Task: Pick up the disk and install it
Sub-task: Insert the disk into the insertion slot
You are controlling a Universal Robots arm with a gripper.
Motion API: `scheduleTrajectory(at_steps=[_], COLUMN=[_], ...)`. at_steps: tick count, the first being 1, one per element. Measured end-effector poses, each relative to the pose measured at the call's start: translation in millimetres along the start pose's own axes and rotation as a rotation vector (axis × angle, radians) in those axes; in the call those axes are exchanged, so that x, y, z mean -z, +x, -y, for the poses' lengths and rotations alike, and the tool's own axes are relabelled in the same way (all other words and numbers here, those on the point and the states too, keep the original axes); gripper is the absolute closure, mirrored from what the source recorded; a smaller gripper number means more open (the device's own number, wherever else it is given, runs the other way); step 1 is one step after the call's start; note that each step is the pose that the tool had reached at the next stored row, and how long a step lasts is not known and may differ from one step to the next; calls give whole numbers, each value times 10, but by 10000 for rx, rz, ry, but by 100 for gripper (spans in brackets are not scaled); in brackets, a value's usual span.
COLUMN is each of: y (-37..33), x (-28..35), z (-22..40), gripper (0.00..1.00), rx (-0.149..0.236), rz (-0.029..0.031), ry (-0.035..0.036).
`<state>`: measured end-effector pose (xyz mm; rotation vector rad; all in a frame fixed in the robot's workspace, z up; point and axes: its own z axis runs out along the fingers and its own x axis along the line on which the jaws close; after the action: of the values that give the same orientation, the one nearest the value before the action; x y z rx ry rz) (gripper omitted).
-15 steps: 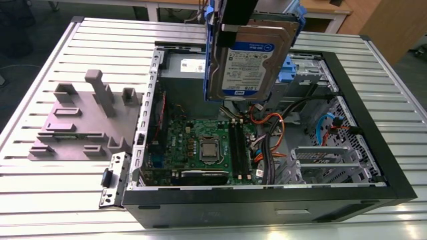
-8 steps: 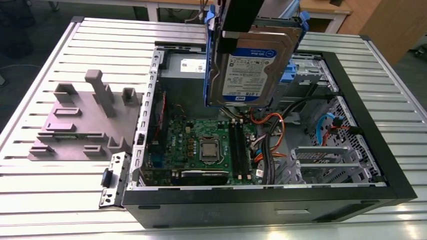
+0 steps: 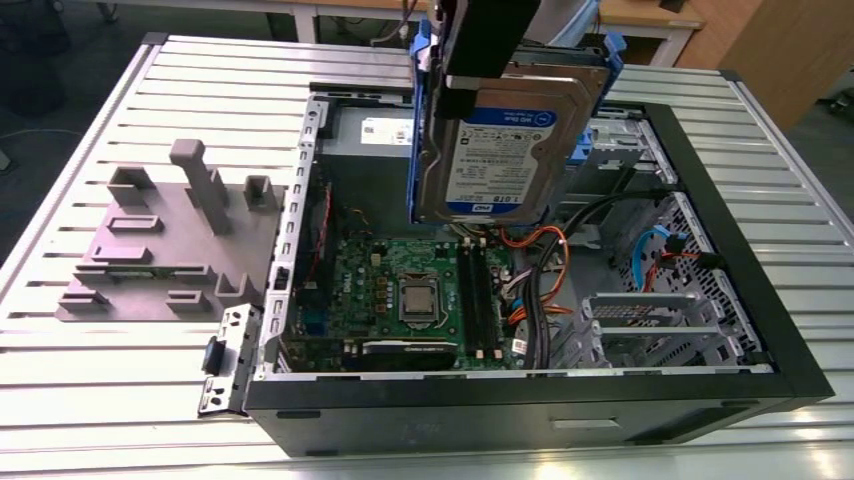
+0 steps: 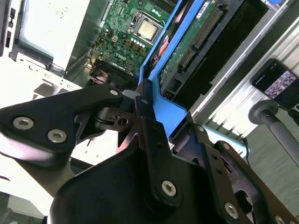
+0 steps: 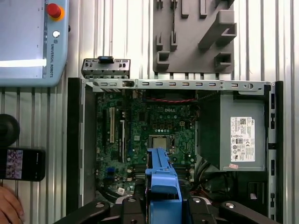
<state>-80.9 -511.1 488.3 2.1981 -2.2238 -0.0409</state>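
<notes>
The disk (image 3: 505, 150), silver with a white-and-blue label and a blue plastic frame, hangs on edge above the open computer case (image 3: 747, 250), over its back half. My gripper (image 3: 481, 85) is shut on the disk's upper end. In the second wrist view the black fingers (image 4: 93, 112) clamp the blue frame, and the disk's (image 4: 191, 51) green circuit-board side faces the camera. In the first wrist view the disk's blue frame (image 5: 163, 182) shows end-on between the gripper's (image 5: 163, 207) arms, above the motherboard (image 5: 149, 135).
Inside the case lie the motherboard (image 3: 414, 295), orange and black cables (image 3: 547, 250), a metal drive cage (image 3: 654, 325) and a grey power-supply box (image 5: 243, 140). A grey fixture plate (image 3: 154, 240) sits beside the case. A teach pendant (image 5: 28, 42), a phone (image 5: 21, 163) and a hand (image 5: 7, 205) are nearby.
</notes>
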Motion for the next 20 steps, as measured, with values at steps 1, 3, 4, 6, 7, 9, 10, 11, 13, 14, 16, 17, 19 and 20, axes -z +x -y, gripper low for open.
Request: scheduleTrajectory(at_steps=[1, 3, 4, 6, 7, 9, 10, 11, 13, 14, 16, 17, 19, 20], y=[13, 34, 44, 59, 64, 73, 75, 78, 82, 83, 85, 86, 87, 88], x=[-1, -1, -1, -2, -2, -3, -3, -3, -3, -3, -4, -4, -4, -4], z=[0, 1, 1, 1, 5, 23, 36, 49, 76, 89, 111, 123, 143, 152], gripper=[64, 64, 64, 64, 64, 64, 64, 64, 64, 64, 64, 64, 64, 64], rx=[0, 0, 0, 0, 1, 0, 1, 0, 1, 1, 0, 0, 0, 1], rz=[0, 0, 0, 0, 0, 1, 0, 0, -1, -1, 1, 0, 1, 0], ry=[0, 0, 0, 0, 0, 0, 0, 0, 0, 0, 0, 0, 0, 0])
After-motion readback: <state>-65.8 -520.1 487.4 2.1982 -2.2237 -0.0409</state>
